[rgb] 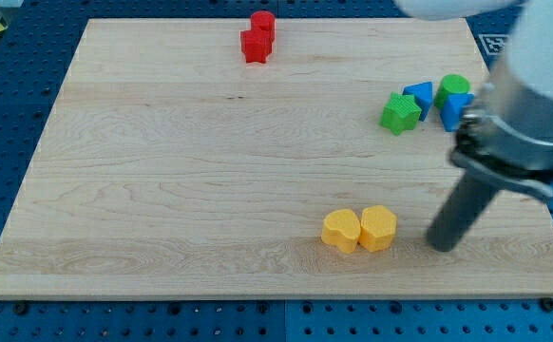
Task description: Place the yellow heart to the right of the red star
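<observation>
The yellow heart point(340, 230) lies near the view's bottom, right of centre, touching a yellow hexagon-like block point(378, 227) on its right. The red star point(255, 46) sits near the view's top centre, touching a red cylinder point(263, 23) just above it. My tip point(442, 245) rests on the board to the right of the yellow pair, a short gap from the hexagon block. The dark rod rises from it up and to the right into the arm.
A cluster at the view's right holds a green star point(401, 113), a blue block point(419, 96), a green cylinder point(453, 87) and another blue block point(455, 109). The wooden board point(162, 171) ends at blue pegboard edges all round.
</observation>
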`<action>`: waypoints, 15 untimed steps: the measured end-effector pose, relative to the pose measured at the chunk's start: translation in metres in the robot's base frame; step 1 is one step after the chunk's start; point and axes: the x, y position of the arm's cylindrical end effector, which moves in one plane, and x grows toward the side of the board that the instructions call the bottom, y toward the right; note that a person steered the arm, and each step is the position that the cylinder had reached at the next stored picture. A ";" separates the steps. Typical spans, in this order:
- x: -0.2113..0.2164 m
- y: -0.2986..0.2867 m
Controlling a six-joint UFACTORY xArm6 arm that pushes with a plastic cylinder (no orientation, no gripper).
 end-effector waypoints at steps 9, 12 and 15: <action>-0.066 -0.219; -0.075 -0.187; -0.099 -0.172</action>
